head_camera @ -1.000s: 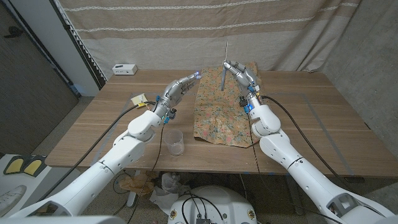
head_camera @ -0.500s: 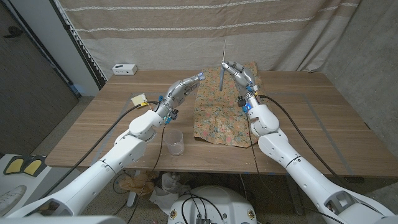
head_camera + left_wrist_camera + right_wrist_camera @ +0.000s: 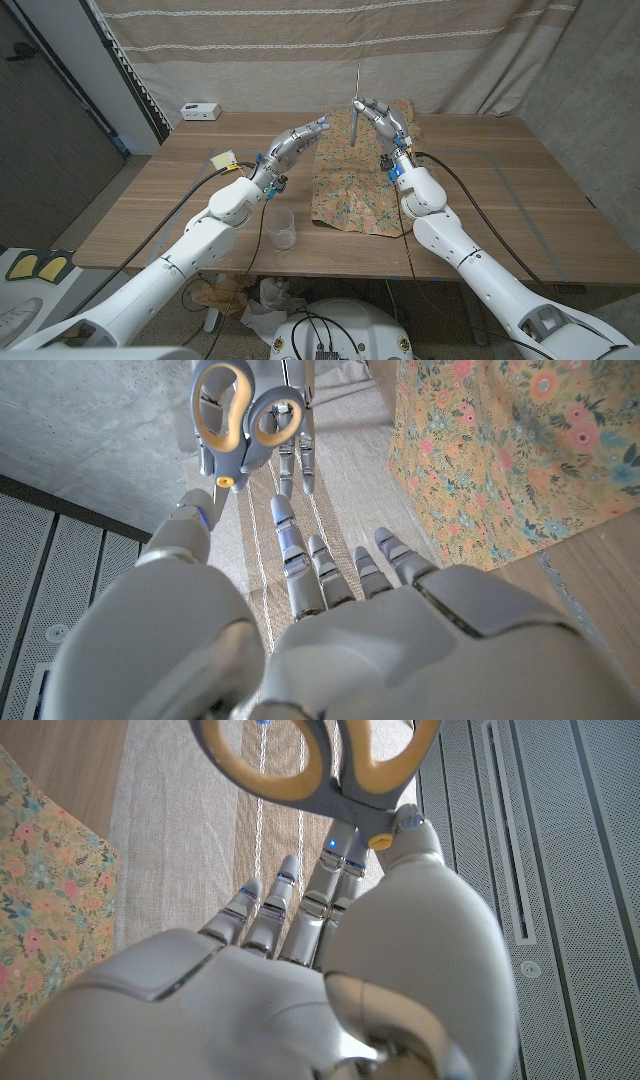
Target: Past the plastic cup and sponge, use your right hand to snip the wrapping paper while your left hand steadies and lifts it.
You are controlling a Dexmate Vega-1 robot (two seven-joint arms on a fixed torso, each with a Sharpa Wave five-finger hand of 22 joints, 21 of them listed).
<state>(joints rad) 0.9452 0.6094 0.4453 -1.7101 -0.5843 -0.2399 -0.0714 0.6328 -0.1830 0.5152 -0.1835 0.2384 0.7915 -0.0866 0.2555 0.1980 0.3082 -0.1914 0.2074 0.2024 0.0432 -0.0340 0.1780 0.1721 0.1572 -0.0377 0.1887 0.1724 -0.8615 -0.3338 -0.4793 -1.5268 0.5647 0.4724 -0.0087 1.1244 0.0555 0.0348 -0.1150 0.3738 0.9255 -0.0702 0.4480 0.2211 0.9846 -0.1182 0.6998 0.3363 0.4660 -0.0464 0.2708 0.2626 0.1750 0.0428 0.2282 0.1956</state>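
Between right hand (image 3: 377, 115) fingers: scissors (image 3: 356, 108), gripped, blades up. Left hand (image 3: 300, 138) fingers spread, holding nothing, just beside paper (image 3: 357, 175) edge.

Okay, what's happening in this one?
The robot is setting up to cut the floral wrapping paper lying on the wooden table. Its right hand holds scissors upright over the paper's far end. The left hand hovers open near the paper's far left edge, holding nothing. No cut has started.
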